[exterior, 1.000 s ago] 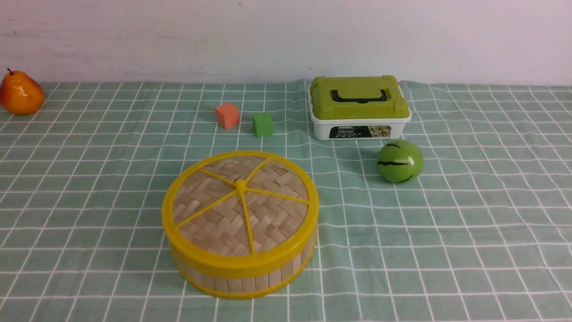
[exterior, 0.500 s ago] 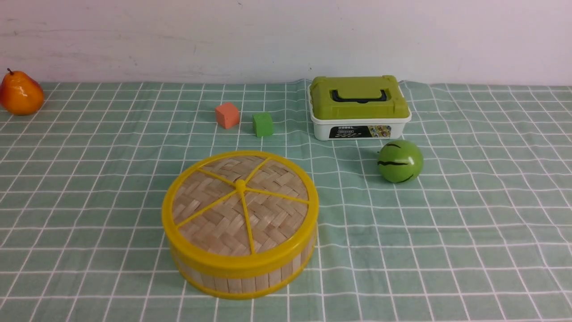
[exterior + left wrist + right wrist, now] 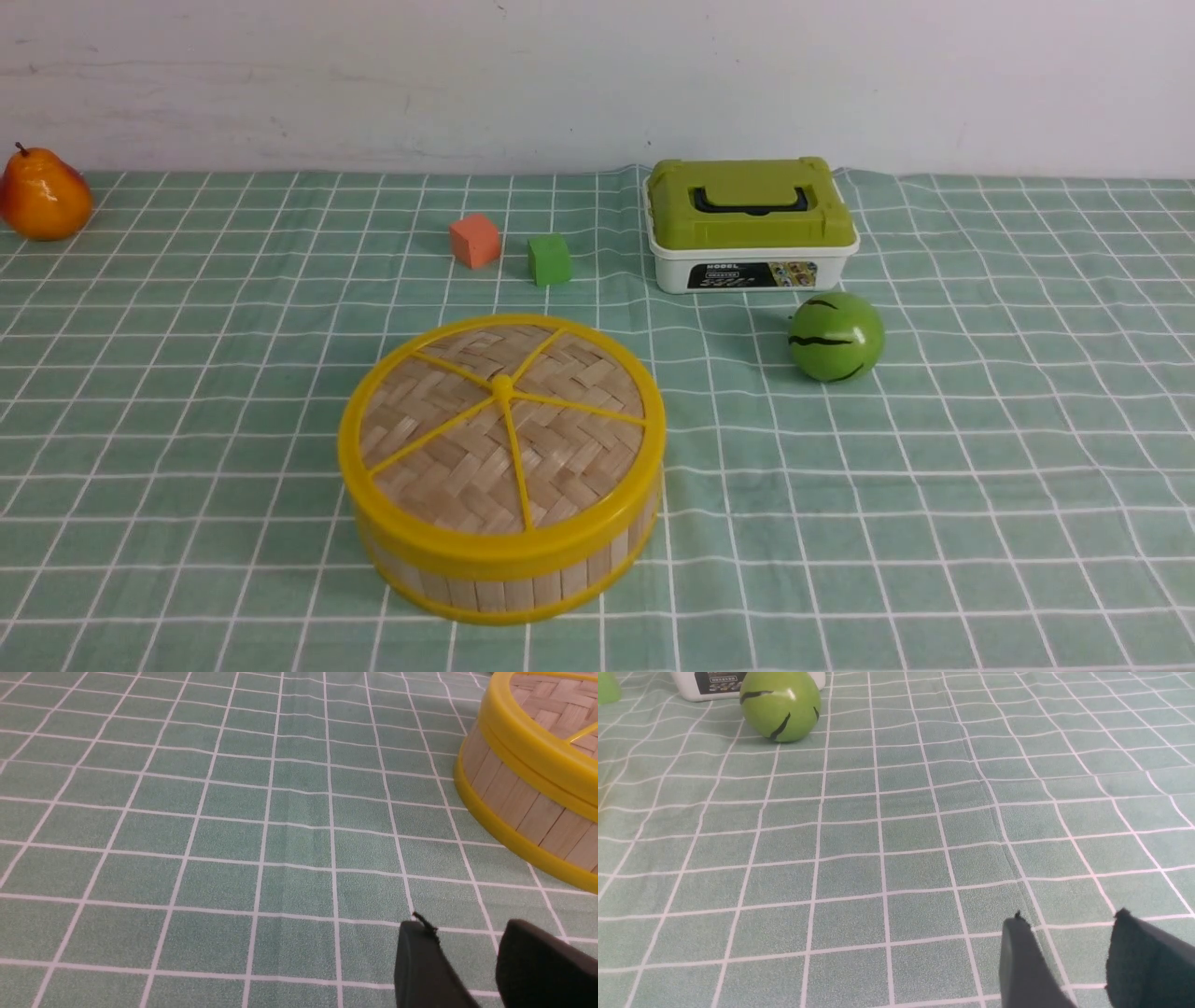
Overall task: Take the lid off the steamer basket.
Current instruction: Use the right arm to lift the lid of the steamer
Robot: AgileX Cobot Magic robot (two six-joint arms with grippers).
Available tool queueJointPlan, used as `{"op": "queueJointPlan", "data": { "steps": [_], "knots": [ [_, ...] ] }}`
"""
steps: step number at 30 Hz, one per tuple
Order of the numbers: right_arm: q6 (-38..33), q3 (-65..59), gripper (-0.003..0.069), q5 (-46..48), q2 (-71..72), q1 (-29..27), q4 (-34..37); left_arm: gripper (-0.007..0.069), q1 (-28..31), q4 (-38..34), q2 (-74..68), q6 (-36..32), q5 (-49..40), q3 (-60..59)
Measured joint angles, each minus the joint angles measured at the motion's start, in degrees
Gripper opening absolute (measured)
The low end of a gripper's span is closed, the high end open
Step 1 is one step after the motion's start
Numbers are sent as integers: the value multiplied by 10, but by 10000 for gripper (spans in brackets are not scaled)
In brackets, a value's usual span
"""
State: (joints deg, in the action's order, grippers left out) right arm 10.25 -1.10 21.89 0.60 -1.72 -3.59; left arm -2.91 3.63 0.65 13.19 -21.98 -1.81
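Plainly, both grippers are empty. The left gripper (image 3: 467,926) has its two black fingers (image 3: 420,961) parted, with bare cloth showing in the gap, and they touch nothing. The right gripper (image 3: 1069,917) stands the same way, parted by a like gap and with nothing between its fingers. The lid (image 3: 502,425) sits flat and closed on the steamer basket (image 3: 523,583), which stands on the near middle of the table. In the left wrist view the basket's slatted wall lies off to one side of the left gripper, near but apart from it. A pale green tablecloth (image 3: 934,467) with a white grid covers the table, and a plain white wall (image 3: 597,75) runs behind it. At the far left edge lies an orange pear (image 3: 42,196). Behind the basket sit an orange cube (image 3: 474,240) and a green cube (image 3: 549,259), just beside each other. To their right is a white box (image 3: 752,271) with a green top, and a green ball (image 3: 836,336) lies just in front of it. Each gripper hangs low over the cloth, its fingers pointing forward along the surface.
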Motion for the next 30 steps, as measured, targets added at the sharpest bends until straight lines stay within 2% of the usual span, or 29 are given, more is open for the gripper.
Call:
{"op": "queueJointPlan", "data": {
  "steps": [30],
  "knots": [
    [0,0,241,-4,0,0,-19,239,0,0,0,0,4,0]
  ]
}}
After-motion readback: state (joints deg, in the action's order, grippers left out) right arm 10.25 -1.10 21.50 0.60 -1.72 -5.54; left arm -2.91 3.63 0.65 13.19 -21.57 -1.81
